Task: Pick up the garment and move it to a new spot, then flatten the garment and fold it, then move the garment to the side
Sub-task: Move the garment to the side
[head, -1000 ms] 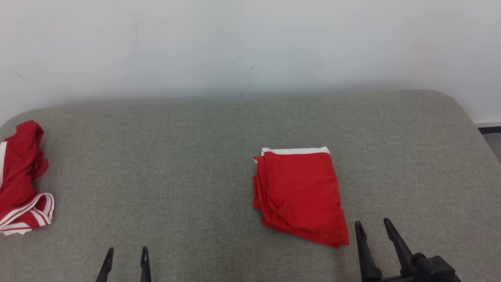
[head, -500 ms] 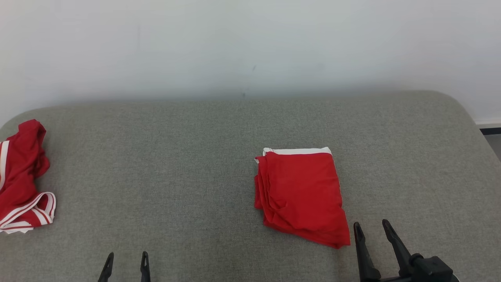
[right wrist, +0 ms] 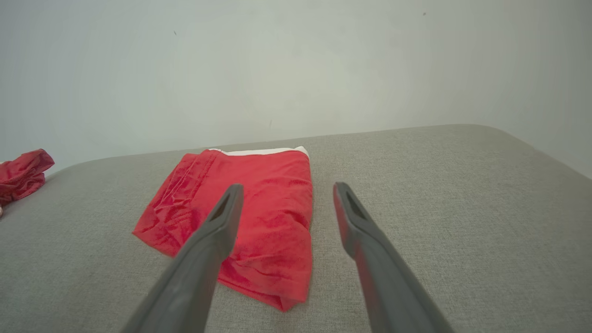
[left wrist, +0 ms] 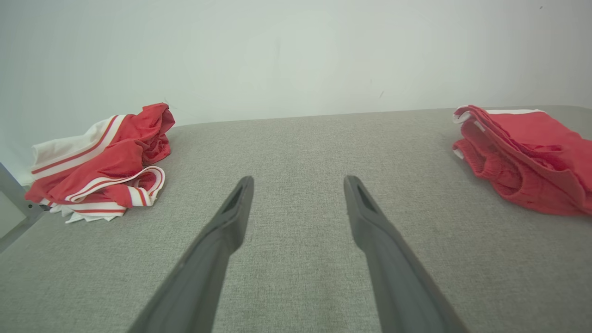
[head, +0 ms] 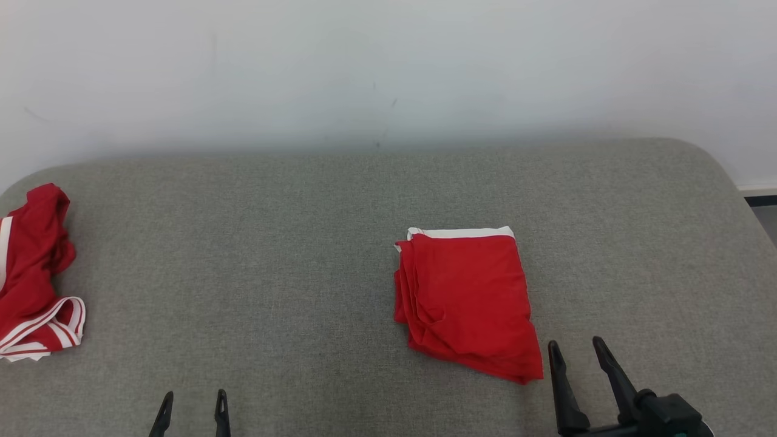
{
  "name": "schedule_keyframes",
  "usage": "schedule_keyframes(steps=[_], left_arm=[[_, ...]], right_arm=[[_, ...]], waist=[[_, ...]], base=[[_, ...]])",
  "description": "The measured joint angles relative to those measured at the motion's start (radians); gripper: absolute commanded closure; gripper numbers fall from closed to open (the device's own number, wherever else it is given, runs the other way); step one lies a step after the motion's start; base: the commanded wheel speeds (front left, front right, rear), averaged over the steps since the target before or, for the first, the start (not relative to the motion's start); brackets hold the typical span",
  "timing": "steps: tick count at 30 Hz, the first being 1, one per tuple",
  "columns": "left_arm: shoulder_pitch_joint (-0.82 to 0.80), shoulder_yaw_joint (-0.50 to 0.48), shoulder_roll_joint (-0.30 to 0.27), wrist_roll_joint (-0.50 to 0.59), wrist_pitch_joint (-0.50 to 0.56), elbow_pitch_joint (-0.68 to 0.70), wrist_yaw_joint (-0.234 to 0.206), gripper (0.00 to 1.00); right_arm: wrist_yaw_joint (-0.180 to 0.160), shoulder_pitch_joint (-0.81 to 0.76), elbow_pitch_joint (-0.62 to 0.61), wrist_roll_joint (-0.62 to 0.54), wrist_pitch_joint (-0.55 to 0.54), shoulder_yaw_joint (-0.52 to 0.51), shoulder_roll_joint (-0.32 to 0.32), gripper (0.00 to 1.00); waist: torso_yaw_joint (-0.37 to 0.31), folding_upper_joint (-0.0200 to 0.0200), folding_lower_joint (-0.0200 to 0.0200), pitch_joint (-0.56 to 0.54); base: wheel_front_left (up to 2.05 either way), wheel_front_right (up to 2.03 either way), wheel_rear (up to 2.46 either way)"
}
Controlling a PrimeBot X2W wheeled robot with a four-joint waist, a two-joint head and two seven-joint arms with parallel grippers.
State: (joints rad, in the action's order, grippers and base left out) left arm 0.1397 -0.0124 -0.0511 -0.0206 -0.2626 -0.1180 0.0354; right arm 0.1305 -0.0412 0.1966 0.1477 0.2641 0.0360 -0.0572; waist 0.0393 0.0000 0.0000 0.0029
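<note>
A red garment with a white band along its far edge lies loosely bundled in an uneven shape, right of centre on the grey padded surface. My right gripper stands open just right of its near corner, touching nothing. In the right wrist view the bundled garment lies ahead and left of the open right gripper. My left gripper is open at the bottom edge, empty. The left wrist view has the left gripper over bare fabric, the bundled garment at far right.
A second red garment with white stripes lies crumpled at the surface's left edge; it is the crumpled heap in the left wrist view. A white wall runs behind. The surface rounds off at the right.
My left gripper has drawn back slightly toward the bottom edge of the head view. The garments and the right gripper have stayed put.
</note>
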Motion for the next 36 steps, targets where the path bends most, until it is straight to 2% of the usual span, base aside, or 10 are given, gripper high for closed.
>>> schedule_keyframes(steps=[6, 9, 13, 24, 36], left_arm=[[0.000, -0.008, 0.000, -0.007, 0.000, 0.002, 0.000, 0.00], [-0.002, -0.006, 0.000, -0.007, 0.000, 0.003, 0.001, 0.00], [-0.020, 0.001, 0.000, -0.007, 0.000, 0.003, 0.008, 0.00], [-0.051, 0.015, 0.000, -0.007, 0.000, -0.004, 0.024, 0.00], [-0.085, 0.023, 0.000, -0.007, 0.000, -0.010, 0.025, 0.00]], right_arm=[[0.000, 0.118, 0.008, 0.000, 0.000, 0.057, -0.036, 0.00], [0.000, 0.204, 0.064, -0.001, 0.000, 0.073, -0.064, 0.00], [0.000, 0.317, 0.213, 0.001, 0.000, 0.089, -0.096, 0.00], [0.000, 0.541, 0.658, 0.082, 0.000, 0.122, -0.114, 0.00], [0.000, 0.696, 0.966, 0.176, -0.004, 0.190, -0.074, 0.00]], waist=[[-0.009, 0.0000, 0.0000, 0.010], [-0.010, 0.0000, 0.0000, 0.020], [-0.002, 0.0000, 0.0001, 0.034], [0.043, 0.0001, 0.0001, 0.079], [0.061, 0.0001, 0.0001, 0.131]], base=[[0.00, 0.00, 0.00], [0.00, 0.00, 0.00], [0.00, 0.00, 0.00], [0.00, 0.00, 0.00], [0.00, 0.00, 0.00]])
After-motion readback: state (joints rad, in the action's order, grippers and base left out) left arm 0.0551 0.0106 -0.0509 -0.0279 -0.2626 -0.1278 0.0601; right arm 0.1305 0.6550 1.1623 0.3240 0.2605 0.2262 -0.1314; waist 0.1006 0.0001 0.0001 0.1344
